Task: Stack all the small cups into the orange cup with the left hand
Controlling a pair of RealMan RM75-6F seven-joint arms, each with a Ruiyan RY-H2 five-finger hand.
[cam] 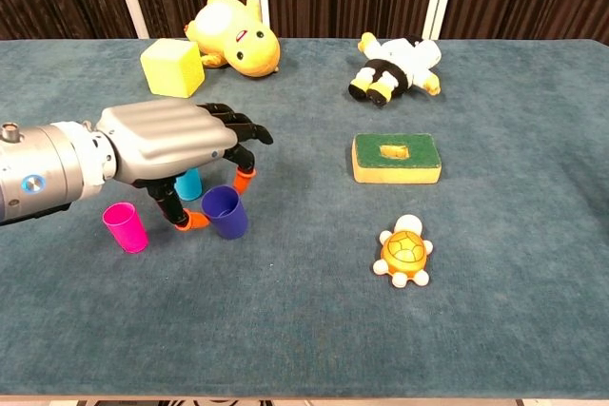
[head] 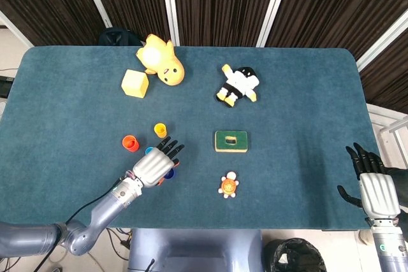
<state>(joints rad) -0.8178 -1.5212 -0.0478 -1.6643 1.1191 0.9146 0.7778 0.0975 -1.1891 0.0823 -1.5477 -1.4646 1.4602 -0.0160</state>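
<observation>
Metal left hand (cam: 176, 145), fingers spread, over glossy cylindrical blue cup (cam: 225, 211).

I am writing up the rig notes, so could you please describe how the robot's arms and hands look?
The left robot hand has a ribbed silver-grey back, black fingers and orange fingertips. Its arm is a smooth silver-grey cylinder with a small blue round mark, and a thin black cable runs along it. The right robot hand shows the same silver back and black fingers.
</observation>
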